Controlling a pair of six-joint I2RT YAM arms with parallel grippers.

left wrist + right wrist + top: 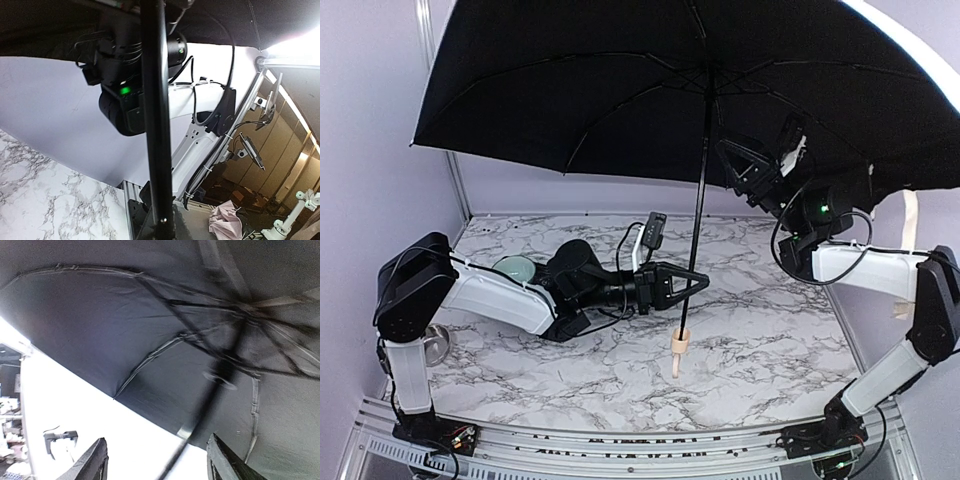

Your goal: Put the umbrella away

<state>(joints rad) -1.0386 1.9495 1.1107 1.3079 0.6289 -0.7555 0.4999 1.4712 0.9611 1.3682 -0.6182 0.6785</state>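
The umbrella [620, 90] is open and upright, its black lining facing down over the table. Its thin black shaft [698, 200] runs down to the small tan handle [680, 345], which hangs just above the marble tabletop. My left gripper [695, 283] is shut on the lower shaft; in the left wrist view the shaft [156, 125] runs straight up from my jaws [160, 220]. My right gripper [730, 155] is raised beside the upper shaft under the canopy. It is open, and in the right wrist view [156, 440] the blurred shaft [210, 405] lies between its fingers without touching them.
A teal bowl [515, 268] sits behind my left arm, and a small metal cup [438, 345] stands at the table's left edge. The canopy reaches nearly wall to wall. A folded pink umbrella [227, 220] lies outside the cell.
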